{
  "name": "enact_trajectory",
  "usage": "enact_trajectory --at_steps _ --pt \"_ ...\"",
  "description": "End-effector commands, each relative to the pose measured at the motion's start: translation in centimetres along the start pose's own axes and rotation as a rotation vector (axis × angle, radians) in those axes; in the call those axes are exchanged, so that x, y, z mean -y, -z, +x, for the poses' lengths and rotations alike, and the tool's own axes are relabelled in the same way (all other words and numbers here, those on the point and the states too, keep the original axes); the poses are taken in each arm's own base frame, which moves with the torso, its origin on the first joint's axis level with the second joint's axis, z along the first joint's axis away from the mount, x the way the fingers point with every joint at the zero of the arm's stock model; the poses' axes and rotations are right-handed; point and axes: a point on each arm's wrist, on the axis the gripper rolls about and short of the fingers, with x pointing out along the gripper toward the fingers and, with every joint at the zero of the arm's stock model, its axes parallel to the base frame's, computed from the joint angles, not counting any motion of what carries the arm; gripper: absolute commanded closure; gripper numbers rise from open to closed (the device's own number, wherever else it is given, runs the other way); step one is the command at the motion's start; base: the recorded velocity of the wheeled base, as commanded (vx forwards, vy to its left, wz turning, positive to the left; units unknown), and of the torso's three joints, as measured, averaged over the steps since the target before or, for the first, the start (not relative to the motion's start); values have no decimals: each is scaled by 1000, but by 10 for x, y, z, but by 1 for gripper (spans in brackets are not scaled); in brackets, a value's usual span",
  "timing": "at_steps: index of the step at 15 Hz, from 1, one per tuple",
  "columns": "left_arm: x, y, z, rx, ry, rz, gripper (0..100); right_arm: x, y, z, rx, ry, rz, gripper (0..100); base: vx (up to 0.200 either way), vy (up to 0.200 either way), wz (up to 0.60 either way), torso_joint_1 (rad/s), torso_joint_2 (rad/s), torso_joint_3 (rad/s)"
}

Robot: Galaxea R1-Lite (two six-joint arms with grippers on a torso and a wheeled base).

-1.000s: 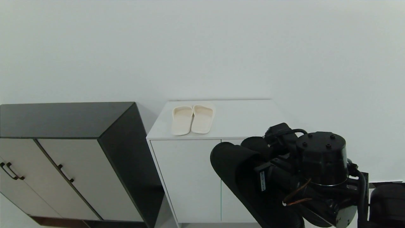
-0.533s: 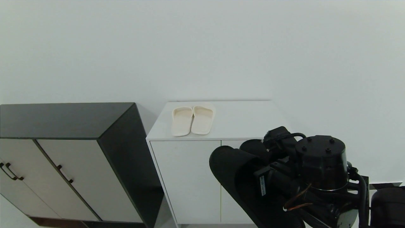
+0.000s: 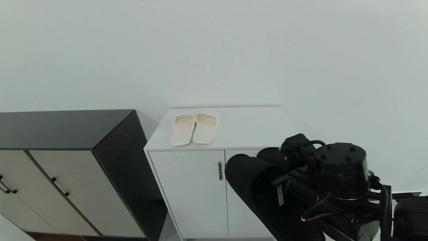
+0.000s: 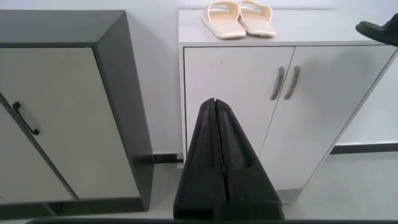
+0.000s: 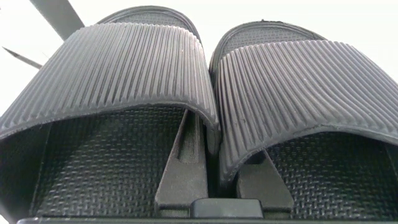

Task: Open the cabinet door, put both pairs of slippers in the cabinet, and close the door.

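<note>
A pair of cream slippers (image 3: pixel 195 127) lies side by side on top of the white cabinet (image 3: pixel 187 190), also seen as cream slippers (image 4: pixel 239 15) in the left wrist view. Both cabinet doors are closed, with metal handles (image 4: pixel 285 83) at the centre seam. My right gripper (image 5: pixel 221 177) is shut on a pair of black slippers (image 5: pixel 205 87), its fingers (image 5: pixel 183 168) tucked under the ribbed straps. These black slippers (image 3: pixel 249 182) hang in front of the cabinet's right door. My left gripper (image 4: pixel 214 106) is shut on nothing, low and well back from the doors.
A black cabinet (image 3: pixel 67 129) with beige doors and dark handles (image 3: pixel 60 189) stands just left of the white one, against a plain white wall. Pale floor (image 4: pixel 348 193) lies open in front of both cabinets.
The head camera has turned, so both cabinets sit further left and the white cabinet's handle now shows. The right arm still holds the black slippers, slightly lower than a second ago.
</note>
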Motion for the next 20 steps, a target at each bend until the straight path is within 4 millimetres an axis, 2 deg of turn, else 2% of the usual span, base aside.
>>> enact_trajectory --at_steps 1,8,19,20 --pt "0 0 0 1 0 0 100 -1 1 1 -2 -2 -1 100 0 0 0 0 0 0" --pt "0 0 0 -1 0 0 100 0 3 0 -11 -2 -5 100 0 0 0 -16 34 17" --pt "0 0 0 1 -18 6 100 -1 6 2 -20 -1 -8 100 0 0 0 -204 473 263" --pt "0 0 0 1 -17 6 0 -1 7 4 -26 1 -10 100 0 0 0 -222 540 320"
